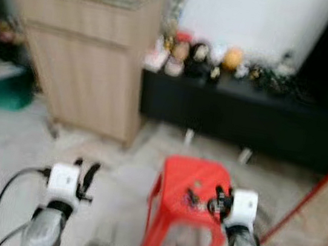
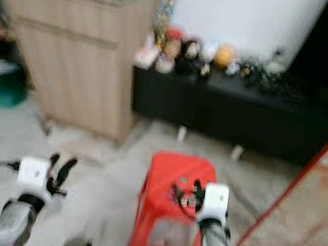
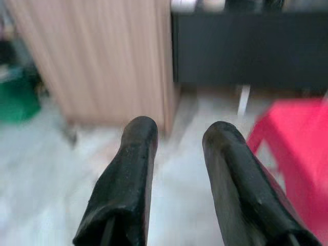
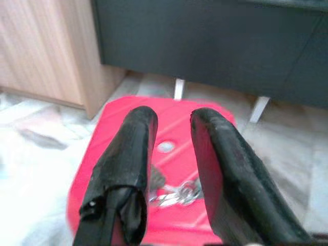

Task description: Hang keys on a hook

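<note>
The head views are blurred, yet the layout reads well enough: a red stool (image 1: pixel 190 188) stands on the pale floor (image 1: pixel 9 138) in front of a long black cabinet (image 1: pixel 244 116), with a wooden cabinet (image 1: pixel 87 57) to its left. The keys (image 4: pixel 174 193) lie on the stool's top, near the small round hole (image 4: pixel 165 147) in its middle. The right gripper (image 4: pixel 171 120) hangs over the stool with its two fingers a moderate way apart and nothing between them; in the right wrist view the keys show in the gap between the fingers, lower down and not touched. The left gripper (image 3: pixel 177 130) is held out over bare floor to the left of the stool, well apart from it, its fingers likewise parted and empty. A row of small figures (image 1: pixel 210 53) sits on the black cabinet, too blurred to tell apart, and something green (image 1: pixel 0 91) lies on the floor at far left
</note>
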`<state>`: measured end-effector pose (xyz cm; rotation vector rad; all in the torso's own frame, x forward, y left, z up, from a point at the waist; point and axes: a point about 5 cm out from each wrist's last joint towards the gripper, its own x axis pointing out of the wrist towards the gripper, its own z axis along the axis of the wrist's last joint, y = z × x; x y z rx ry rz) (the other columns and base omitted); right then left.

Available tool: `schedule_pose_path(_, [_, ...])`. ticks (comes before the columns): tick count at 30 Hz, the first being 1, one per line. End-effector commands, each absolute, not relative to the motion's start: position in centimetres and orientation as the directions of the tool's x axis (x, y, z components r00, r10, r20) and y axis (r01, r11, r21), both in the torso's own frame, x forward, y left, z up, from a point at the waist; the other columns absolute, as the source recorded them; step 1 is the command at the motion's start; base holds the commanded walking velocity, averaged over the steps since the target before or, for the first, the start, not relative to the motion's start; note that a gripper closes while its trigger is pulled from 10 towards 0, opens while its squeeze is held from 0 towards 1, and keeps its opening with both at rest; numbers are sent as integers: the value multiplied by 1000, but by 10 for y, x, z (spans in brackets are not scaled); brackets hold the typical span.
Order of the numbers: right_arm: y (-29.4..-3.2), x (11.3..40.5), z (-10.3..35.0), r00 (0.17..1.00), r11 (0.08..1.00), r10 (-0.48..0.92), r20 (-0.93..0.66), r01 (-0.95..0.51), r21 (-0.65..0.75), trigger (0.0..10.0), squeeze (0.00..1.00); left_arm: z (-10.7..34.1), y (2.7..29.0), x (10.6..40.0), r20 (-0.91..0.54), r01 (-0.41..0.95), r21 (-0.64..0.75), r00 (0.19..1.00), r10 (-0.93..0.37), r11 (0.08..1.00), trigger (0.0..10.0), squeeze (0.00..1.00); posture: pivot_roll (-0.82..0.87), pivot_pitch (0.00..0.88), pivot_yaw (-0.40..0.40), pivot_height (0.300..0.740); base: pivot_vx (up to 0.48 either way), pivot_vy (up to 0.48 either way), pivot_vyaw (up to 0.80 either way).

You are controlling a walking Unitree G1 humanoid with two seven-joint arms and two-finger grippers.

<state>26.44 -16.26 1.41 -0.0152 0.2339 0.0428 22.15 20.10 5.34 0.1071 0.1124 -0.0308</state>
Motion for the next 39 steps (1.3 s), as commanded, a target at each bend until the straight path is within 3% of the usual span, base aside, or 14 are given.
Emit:
schedule_pose_path(1, [-162,267,16,972,999,39,-232,-39,1,10000,0,61,200,229,-92,47,112,995,-37,993,10000,0,82,0,-59,651,0,0,0])
schedule_pose_path(7, [-161,268,15,969,999,40,-245,-42,-1,10000,0,62,199,230,-92,41,111,995,-31,993,10000,0,85,0,-62,651,0,0,0])
schedule_pose_path(14, [-152,267,11,962,995,92,-259,-78,63,10000,0,60,201,231,-109,36,109,994,-24,993,10000,0,86,0,-62,604,0,0,0])
schedule_pose_path(33, [-148,260,1,930,986,166,-329,-151,70,10000,0,62,219,234,-125,-30,97,991,42,995,10000,0,79,0,-55,604,0,0,0])
schedule_pose_path(39, [-146,261,0,925,986,166,-341,-150,72,10000,0,63,221,236,-124,-38,100,991,50,994,10000,0,79,0,-51,604,215,0,521])
